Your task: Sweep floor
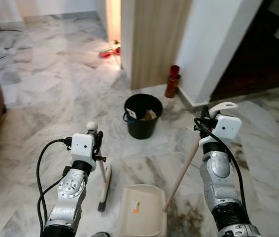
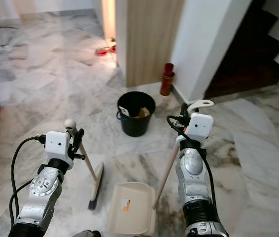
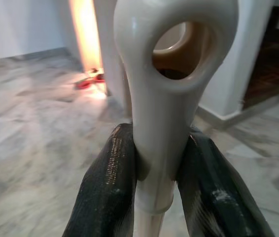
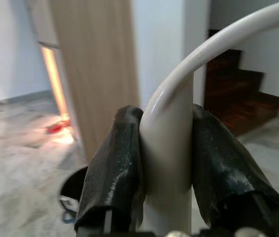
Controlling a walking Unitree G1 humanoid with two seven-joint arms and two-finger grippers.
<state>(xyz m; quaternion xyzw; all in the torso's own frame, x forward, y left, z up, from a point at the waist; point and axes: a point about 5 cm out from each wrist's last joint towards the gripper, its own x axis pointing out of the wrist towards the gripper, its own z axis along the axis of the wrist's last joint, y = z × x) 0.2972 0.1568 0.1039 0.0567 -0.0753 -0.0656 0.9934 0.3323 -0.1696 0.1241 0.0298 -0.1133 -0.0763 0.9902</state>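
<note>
Floor [image 1: 55, 94]: one, grey-white veined marble, polished. It is judged slippery underfoot and smooth for bristles. A darker, dirtier-looking patch is seen just beside the dustpan, near the right arm.

Staircase [image 1: 258, 54]: one flight, dark wood, at the far right.

Wooden panel [image 1: 156, 39]: one, pale, upright between white walls; its purpose cannot be told.

Bucket [image 1: 143, 116]: one, black, standing on the floor ahead of both arms, well apart from the broom. Some paper or scraps are seen inside.

Dustpan [image 1: 142, 210]: one, cream plastic, long-handled. The pan rests flat on the floor between the two arms; the tan shaft rises at a slant to the right end effector [image 4: 164, 163]. The curved white top of the handle is clamped between that end effector's two fingers. It is judged light and stiff, liable to skid on marble; the hold at the handle top gives reach but little downward pressure.

Broom [image 1: 105, 185]: one, short, pale handle, dark bristles touching the floor just beside the dustpan. The handle's looped end, with its hanging hole, is gripped firmly by the left end effector [image 3: 161, 192]. It is judged light and rigid, with springy bristles; smooth plastic may twist in the grip.

Red cylinder [image 1: 172, 81]: one, upright by the wall corner.

Red objects [image 1: 107, 53]: small, by the lit doorway; count cannot be told.
</note>
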